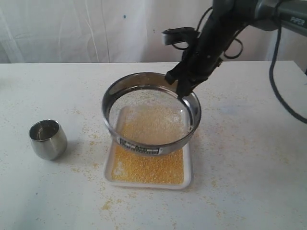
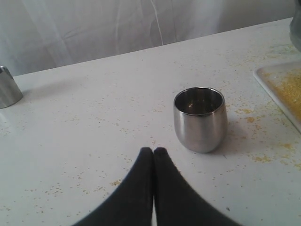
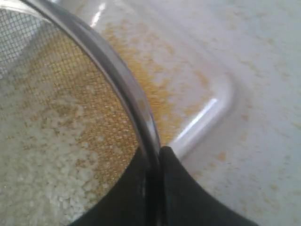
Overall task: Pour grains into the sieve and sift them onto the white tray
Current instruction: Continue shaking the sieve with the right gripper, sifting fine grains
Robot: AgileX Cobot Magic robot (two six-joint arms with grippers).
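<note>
Where the left arm rests: the left gripper point(image 2: 154, 150) has its jaws pressed together on nothing and points nearly level, well above the table point(image 1: 240, 167).
Steel cup: upright, apparently empty, well to the left of the white tray point(image 1: 109, 173).
Sieve point(image 1: 151, 112): round, so it has no long axis. It is held over the tray's far half; whether it touches the tray cannot be told.
Grains point(image 1: 148, 165): a golden layer on the tray's near half, with paler bits lying on the mesh.
Right gripper point(image 1: 184, 91): clamped on the sieve's far-right rim, one finger inside and one outside.
Key relation: the sieve lies directly above the tray, in the right arm's grip, so any shaking probably needs to stay within the tray's edges.
In the way: nothing close by, only loose grains scattered on the table.
</note>
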